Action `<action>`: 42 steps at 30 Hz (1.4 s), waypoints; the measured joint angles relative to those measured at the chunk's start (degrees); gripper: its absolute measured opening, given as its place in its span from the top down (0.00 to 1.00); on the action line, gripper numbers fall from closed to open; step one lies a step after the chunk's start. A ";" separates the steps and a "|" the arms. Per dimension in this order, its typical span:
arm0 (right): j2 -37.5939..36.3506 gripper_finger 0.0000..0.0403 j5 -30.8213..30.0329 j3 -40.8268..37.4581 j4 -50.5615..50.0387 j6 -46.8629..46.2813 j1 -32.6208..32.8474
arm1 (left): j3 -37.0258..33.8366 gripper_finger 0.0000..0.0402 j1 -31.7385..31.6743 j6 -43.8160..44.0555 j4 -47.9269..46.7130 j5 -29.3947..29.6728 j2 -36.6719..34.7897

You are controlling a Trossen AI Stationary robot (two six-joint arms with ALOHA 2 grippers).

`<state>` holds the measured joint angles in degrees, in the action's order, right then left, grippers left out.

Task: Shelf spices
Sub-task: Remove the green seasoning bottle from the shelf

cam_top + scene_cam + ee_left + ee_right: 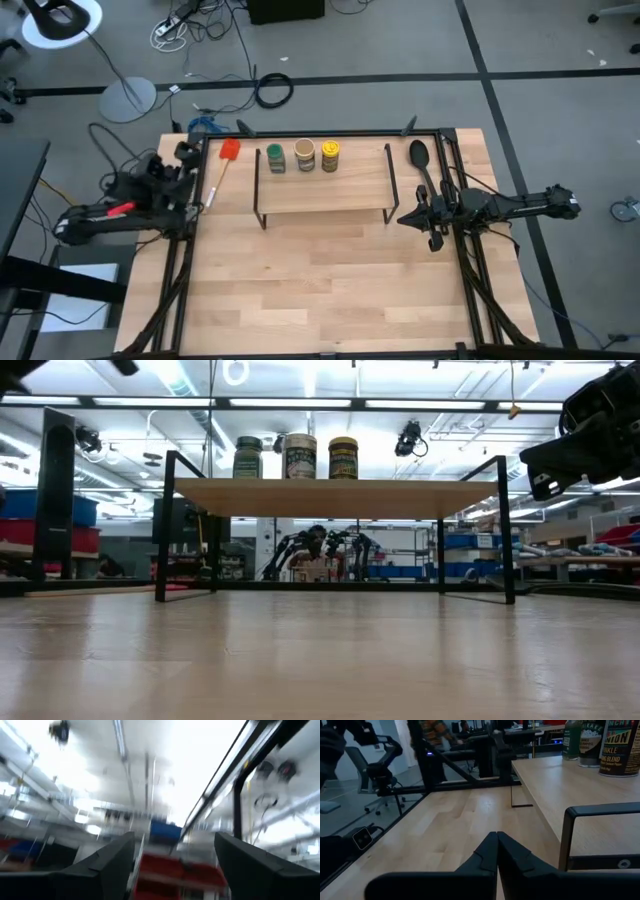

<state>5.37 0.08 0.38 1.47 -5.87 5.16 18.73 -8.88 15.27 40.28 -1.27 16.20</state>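
Standing upright on shelf [330,195]: spices [303,156].

Three upright spice jars [303,156] in a row atop the light-wood shelf [322,190].

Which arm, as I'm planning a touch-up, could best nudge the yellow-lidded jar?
Right. The right gripper sits beside the shelf's right end, nearer the yellow-lidded jar; the left gripper faces the ceiling.
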 joint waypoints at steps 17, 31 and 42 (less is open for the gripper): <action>0.00 0.98 0.00 0.00 0.12 0.00 0.00 | 40.66 0.30 -0.28 -16.61 -35.42 -2.94 32.03; 0.04 0.98 -10.48 1.91 20.29 3.27 -0.06 | 56.08 0.30 -4.23 -16.60 -66.10 10.60 37.10; 2.00 0.98 -13.87 17.89 25.10 3.04 -0.08 | 56.03 0.28 -9.49 -18.74 -73.51 11.70 44.67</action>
<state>7.37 -13.79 18.27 26.56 -2.83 5.08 74.76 -18.37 -3.47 -33.22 10.43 60.87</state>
